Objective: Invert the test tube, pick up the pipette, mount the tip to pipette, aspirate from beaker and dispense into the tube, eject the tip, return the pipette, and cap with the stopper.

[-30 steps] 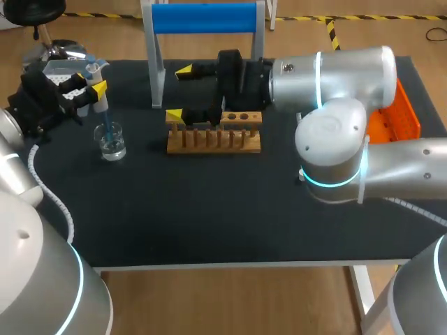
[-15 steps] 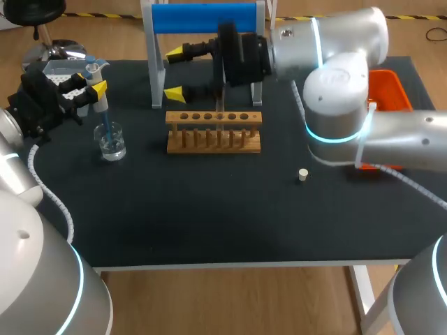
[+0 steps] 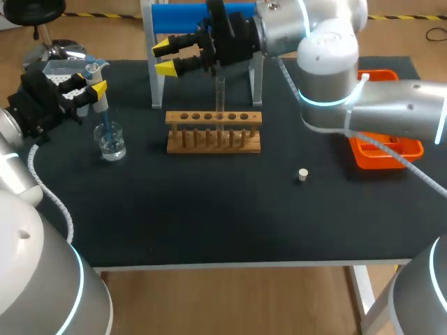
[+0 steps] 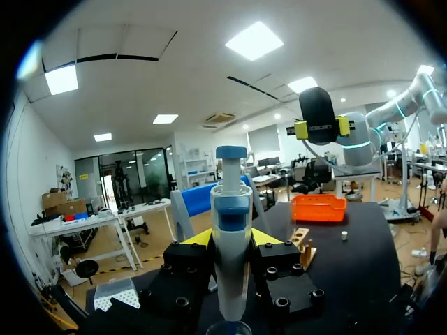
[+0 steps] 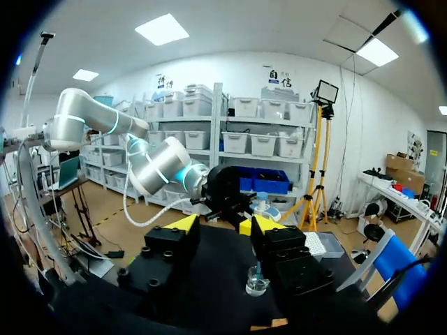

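Dark and matte, the surface (image 3: pixel 209 216) carries a wooden rack (image 3: pixel 213 132) near its middle, and a clear test tube (image 3: pixel 219 98) stands upright in one of the rack's middle holes. Off to one side, the left arm (image 3: pixel 28 112) has its jaws clamped around a white and blue pipette (image 3: pixel 100 96). The wrist view shows the pipette (image 4: pixel 230 258) squeezed between the two yellow-tipped fingers (image 4: pixel 198 238). It is held upright, and its blue tip dips into a small glass beaker (image 3: pixel 112 145) holding clear liquid, which sits beside the rack but apart from it.

The right arm (image 3: pixel 328 56) reaches across from the other side. Its jaws are up by the blue-barred stand (image 3: pixel 188 17) at the back, spread apart and holding nothing. From its own wrist camera the beaker (image 5: pixel 257 283) shows well ahead, between the parted fingers (image 5: pixel 184 224).

A small pale stopper (image 3: pixel 302 174) lies alone on the bare cloth, between the rack and an orange tray (image 3: pixel 370 155) and touching neither.
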Tool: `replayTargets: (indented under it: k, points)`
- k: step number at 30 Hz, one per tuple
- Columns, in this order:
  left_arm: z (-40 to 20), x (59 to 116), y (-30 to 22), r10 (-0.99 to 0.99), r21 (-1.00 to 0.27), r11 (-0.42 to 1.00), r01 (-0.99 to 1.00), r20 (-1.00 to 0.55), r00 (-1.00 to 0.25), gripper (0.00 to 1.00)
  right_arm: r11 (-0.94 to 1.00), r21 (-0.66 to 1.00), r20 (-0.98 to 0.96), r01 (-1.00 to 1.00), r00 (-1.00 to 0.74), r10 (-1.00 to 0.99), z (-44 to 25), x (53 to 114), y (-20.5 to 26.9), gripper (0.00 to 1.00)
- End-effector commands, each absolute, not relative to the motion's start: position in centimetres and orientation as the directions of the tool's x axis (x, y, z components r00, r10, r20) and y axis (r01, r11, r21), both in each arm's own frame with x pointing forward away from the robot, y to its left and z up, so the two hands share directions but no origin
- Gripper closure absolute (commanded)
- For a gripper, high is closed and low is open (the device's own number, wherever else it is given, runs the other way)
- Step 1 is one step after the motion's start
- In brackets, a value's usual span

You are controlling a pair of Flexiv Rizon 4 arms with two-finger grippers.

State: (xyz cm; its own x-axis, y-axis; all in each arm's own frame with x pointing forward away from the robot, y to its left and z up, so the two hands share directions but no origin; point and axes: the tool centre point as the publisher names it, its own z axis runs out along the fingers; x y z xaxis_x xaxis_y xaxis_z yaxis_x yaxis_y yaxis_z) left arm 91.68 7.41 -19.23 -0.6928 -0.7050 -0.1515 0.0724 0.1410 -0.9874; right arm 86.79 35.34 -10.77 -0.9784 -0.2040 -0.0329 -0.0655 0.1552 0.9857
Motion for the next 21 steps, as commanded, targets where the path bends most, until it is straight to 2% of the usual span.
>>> replayTargets:
  k: [1, 21]
  points:
    - [-19.2, 91.7, 7.3, -0.707, -0.987, 0.140, 0.074, -0.152, -0.691, 1.00, 0.148, 0.987, -0.016, -0.068, -0.944, -0.329, -10.6, 87.7, 36.3, 1.00]
    - [-19.2, 91.7, 7.3, -0.707, -0.987, 0.140, 0.074, -0.152, -0.691, 1.00, 0.053, 0.997, -0.028, -0.056, -0.905, -0.424, -9.1, 88.5, 40.6, 1.00]
